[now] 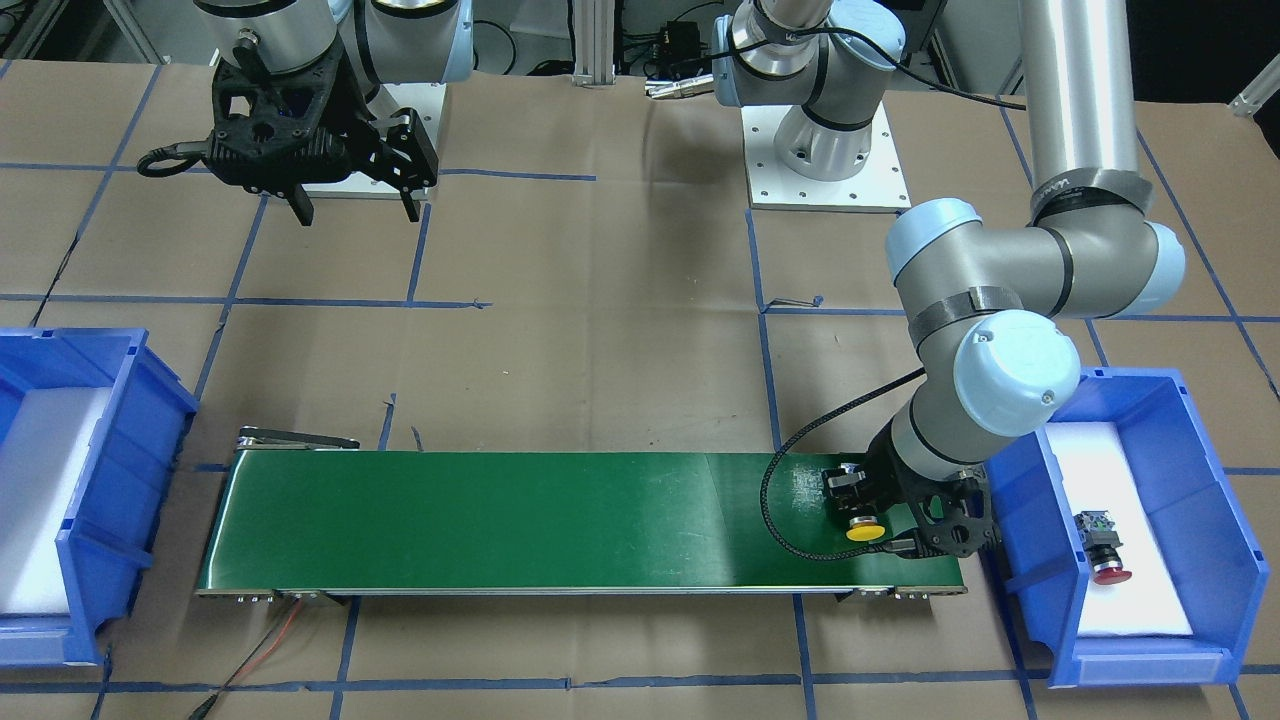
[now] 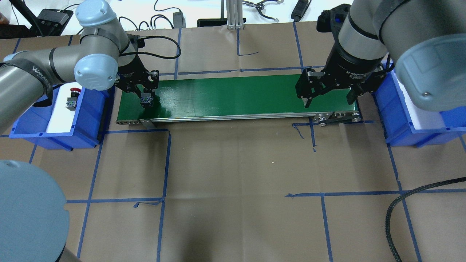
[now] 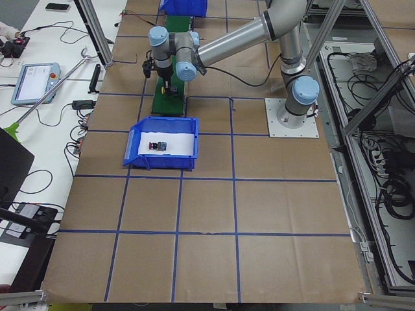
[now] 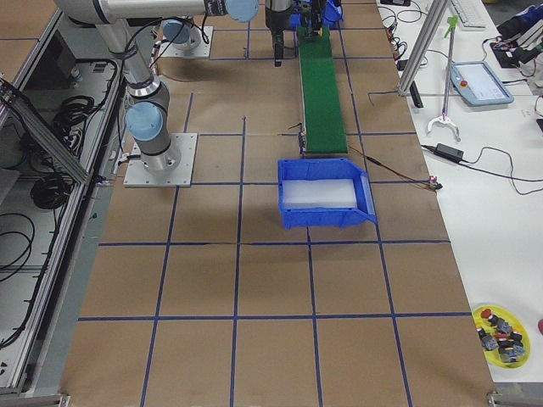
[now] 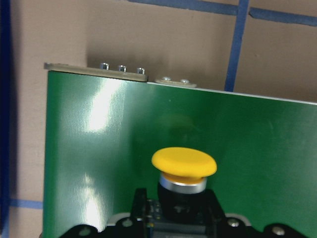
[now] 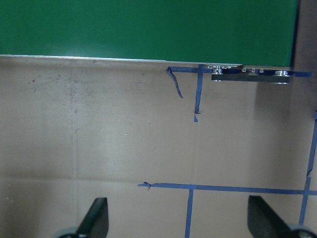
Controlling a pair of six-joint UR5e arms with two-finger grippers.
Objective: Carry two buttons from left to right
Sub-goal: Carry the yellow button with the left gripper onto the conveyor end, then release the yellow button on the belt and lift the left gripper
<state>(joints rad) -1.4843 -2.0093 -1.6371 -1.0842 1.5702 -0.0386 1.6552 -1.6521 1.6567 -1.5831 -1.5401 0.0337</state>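
Note:
The yellow-capped button [image 1: 866, 530] hangs cap-outward just over the green conveyor belt [image 1: 520, 520] at its end on my left side. My left gripper [image 1: 862, 512] is shut on the button's black body. The left wrist view shows the yellow button [image 5: 184, 166] close up over the belt. The red button [image 1: 1105, 548] lies on white foam in the blue bin [image 1: 1215, 470] beside that end; overhead the red button [image 2: 72, 95] shows there too. My right gripper [image 2: 329, 100] hangs open and holds nothing over the brown table top, its fingers [image 6: 96, 220] spread wide.
A second blue bin [image 2: 400, 120] with a white liner stands past the belt's right end. A black cable [image 2: 411, 203] hangs in the air at the near right. On the side table sits a yellow dish [image 4: 501, 335] of several spare parts.

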